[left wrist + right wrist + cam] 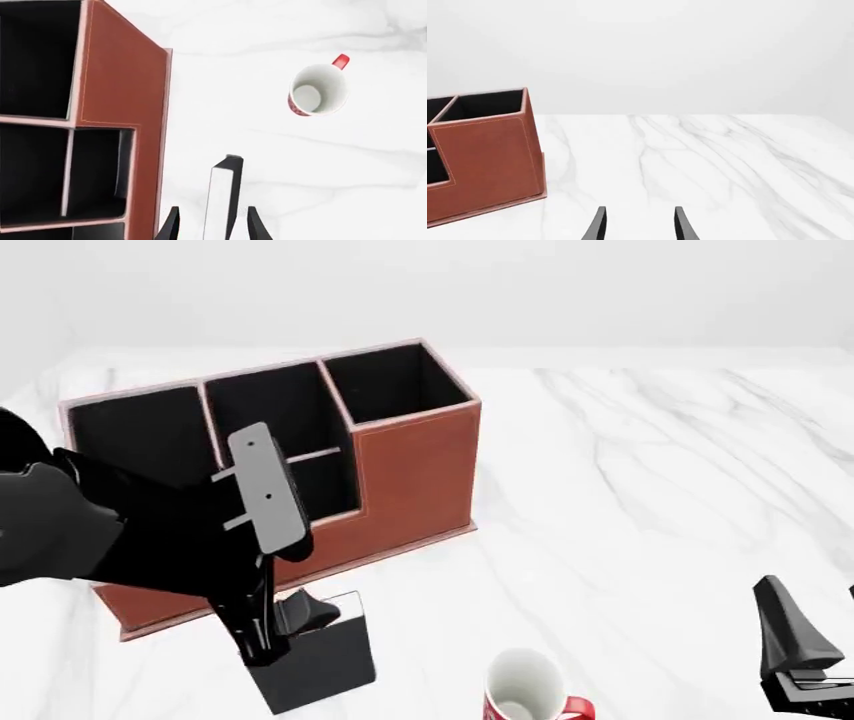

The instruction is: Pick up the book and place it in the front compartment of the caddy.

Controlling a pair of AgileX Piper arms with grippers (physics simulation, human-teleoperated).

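Count: 1 book (pixel 320 665), 1 caddy (pixel 414 465) with 4 cells showing in the front view, 1 red-and-white mug (pixel 523 687), 1 white marble worktop (pixel 641 490). 2 arms, 1 end effector each: left end effector (pixel 263 632), right end effector (pixel 805 665). Nothing else to tally.

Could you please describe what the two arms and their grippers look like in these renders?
Both arms are glossy black. The left arm is bulky with rounded housings and carries a flat grey plate with small dark dots near the wrist. The left gripper and right gripper each have two slim, tapering black fingers. No cables or markings are visible.
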